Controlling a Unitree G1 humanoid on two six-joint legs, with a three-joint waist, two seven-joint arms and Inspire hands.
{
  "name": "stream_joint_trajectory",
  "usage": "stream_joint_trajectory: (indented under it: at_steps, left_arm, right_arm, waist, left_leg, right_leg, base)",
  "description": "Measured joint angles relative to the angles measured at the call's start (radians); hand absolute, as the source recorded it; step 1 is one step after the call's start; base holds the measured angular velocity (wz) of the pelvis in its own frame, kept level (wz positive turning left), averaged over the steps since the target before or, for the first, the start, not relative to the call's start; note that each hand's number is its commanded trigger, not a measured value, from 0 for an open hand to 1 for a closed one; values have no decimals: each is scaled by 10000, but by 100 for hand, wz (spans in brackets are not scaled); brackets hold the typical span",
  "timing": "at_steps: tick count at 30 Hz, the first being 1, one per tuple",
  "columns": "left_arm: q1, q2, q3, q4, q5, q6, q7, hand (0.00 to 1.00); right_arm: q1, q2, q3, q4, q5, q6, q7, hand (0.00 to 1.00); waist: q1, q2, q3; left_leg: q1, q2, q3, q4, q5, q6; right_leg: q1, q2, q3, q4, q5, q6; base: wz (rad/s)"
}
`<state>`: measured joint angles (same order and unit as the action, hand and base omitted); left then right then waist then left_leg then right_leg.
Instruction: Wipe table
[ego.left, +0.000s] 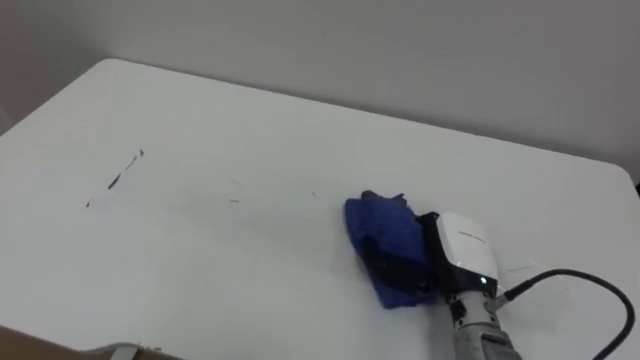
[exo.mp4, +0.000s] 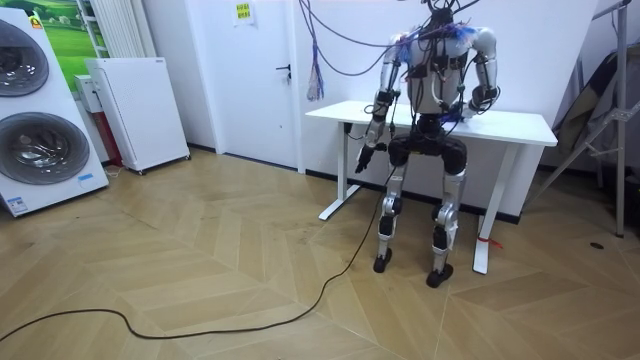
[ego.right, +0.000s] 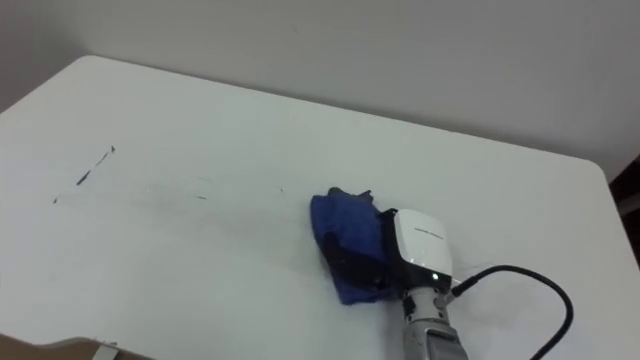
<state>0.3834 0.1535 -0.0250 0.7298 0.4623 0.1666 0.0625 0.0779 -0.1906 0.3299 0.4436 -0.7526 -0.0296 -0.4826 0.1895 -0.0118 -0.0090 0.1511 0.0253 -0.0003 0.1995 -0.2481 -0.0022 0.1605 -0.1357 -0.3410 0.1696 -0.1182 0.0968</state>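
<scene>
Cloth: blue cloth (ego.left: 375, 222), bunched, right of middle on the white surface (ego.left: 250, 130).
Right hand: right hand (ego.left: 462, 250) rests on the cloth; its grip cannot be told.
Left hand: left hand (exo.mp4: 364, 160) hangs beside the surface's edge; state unclear.
Marks: dark streaks (ego.left: 125, 172) at far left, well apart from the cloth.

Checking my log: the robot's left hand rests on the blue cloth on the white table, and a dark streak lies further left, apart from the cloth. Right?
No: it is the right hand that rests on the blue cloth; the left eye view shows its arm entering from the lower right. The rest holds: white table, dark streak further left.
</scene>
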Motion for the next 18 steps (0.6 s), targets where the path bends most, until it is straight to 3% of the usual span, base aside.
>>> stream_joint_trajectory:
  at_steps: [9, 14, 18]
  left_arm:
    - [-20, -14, 51, 272, -204, -152, 25, 0]
    - [-213, 34, 504, 829, -379, -351, -72, 0]
    - [-205, 267, 606, 948, -379, -417, -357, 0]
  right_arm:
    - [519, -14, -95, -1012, 63, -80, 174, 0]
    - [626, -46, -924, -1481, -24, -114, 168, 0]
    - [677, -229, -1739, -2645, 341, -133, -173, 0]
  waist:
    - [-377, -73, 46]
    - [-610, -61, 97]
    - [-1075, -173, 123]
  left_leg:
    - [-32, -15, 21, -35, -12, 20]
    - [-99, -29, 110, 91, -70, 111]
    - [-314, -168, -139, 301, -119, 206]
  right_leg:
    - [-125, -7, 149, 66, 0, 1]
    - [-427, -84, 398, 620, 0, 1]
    - [-500, -194, 561, 760, -1, 1]
  base:
    - [-2]
    - [-3]
    - [18]
